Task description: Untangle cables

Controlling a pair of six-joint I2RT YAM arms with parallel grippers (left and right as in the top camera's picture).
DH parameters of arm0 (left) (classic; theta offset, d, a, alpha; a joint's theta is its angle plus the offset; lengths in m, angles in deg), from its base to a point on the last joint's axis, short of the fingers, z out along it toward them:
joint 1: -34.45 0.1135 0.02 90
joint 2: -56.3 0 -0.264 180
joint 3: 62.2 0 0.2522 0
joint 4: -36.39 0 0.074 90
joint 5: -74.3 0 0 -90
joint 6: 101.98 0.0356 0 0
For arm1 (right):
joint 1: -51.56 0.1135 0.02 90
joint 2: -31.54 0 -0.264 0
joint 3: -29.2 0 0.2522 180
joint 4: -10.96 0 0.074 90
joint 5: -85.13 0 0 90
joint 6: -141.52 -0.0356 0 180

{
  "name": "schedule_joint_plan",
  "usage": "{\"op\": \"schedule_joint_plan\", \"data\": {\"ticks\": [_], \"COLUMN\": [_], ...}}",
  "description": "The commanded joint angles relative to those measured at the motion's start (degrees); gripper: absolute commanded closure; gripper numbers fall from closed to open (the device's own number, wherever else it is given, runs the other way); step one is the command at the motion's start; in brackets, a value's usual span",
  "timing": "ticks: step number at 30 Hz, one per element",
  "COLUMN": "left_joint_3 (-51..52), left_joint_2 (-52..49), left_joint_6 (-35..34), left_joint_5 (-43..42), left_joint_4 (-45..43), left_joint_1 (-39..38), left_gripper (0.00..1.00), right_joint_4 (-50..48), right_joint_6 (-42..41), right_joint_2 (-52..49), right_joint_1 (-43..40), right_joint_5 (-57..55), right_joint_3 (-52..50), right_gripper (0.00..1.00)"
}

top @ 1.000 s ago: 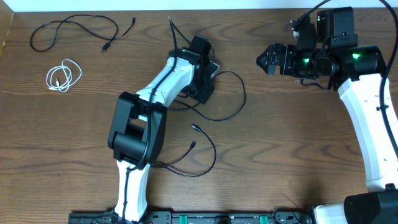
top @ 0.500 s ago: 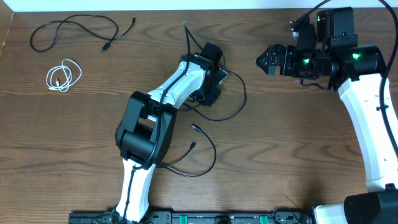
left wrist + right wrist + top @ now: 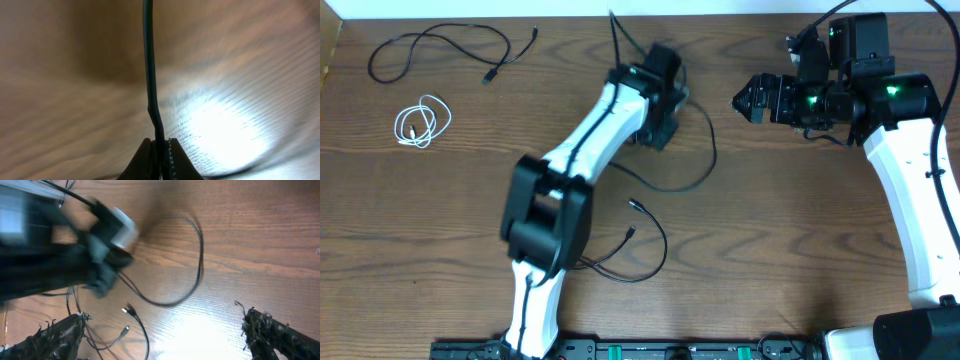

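Left end effector (image 3: 160, 144) pinches a long thin black cable (image 3: 148, 60).
The cable loops on the brown wooden desk (image 3: 800, 230); the right end effector (image 3: 165, 335) is spread wide.

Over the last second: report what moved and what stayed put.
The left gripper, shut on the pinched black cable, travelled toward the far edge of the table, pulling the cable's held end along. The right gripper, white coiled cable and far-left black cable stayed put.
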State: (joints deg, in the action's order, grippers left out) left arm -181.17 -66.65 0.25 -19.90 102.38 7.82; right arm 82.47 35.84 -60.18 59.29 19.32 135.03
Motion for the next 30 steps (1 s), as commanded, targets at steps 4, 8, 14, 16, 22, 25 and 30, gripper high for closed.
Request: {"op": "schedule_joint_plan", "data": {"ticks": [4, 8, 14, 16, 22, 25, 30], "left_joint_3": [-4.98, -4.98, -4.98, -4.98, -4.98, -4.98, -4.98], "left_joint_2": [17.99, 26.58, 36.89, 39.10, 42.47, 42.93, 42.99], "left_joint_6": [-2.75, -6.34, -6.78, -6.88, -10.75, -13.46, -16.00], "left_joint_5": [0.61, 0.52, 0.48, 0.44, 0.42, 0.42, 1.09], "left_joint_4": [-4.87, -11.06, -19.98, -22.58, -32.70, -36.46, -37.79], "left_joint_1": [0.35, 0.72, 0.85, 0.85, 0.83, 0.83, 0.83], "left_gripper": [0.93, 0.93, 0.93, 0.93, 0.93, 0.93, 0.93], "right_joint_4": [0.83, 1.05, 1.16, 1.16, 1.20, 1.51, 2.34], "right_joint_6": [0.94, 0.92, -0.22, -0.42, -0.42, -0.59, -0.57], "right_joint_2": [0.42, 0.44, 0.42, 0.44, 0.42, 0.42, 0.42], "right_joint_1": [-0.17, -0.17, -0.17, -0.17, -0.17, -0.17, -0.17], "right_joint_5": [-0.02, -0.04, 0.04, 0.39, 0.39, 0.39, -0.09], "right_joint_3": [0.04, 0.04, 0.04, 0.04, 0.04, 0.04, 0.02], "right_gripper": [0.01, 0.01, 0.01, 0.01, 0.01, 0.01, 0.01]}}
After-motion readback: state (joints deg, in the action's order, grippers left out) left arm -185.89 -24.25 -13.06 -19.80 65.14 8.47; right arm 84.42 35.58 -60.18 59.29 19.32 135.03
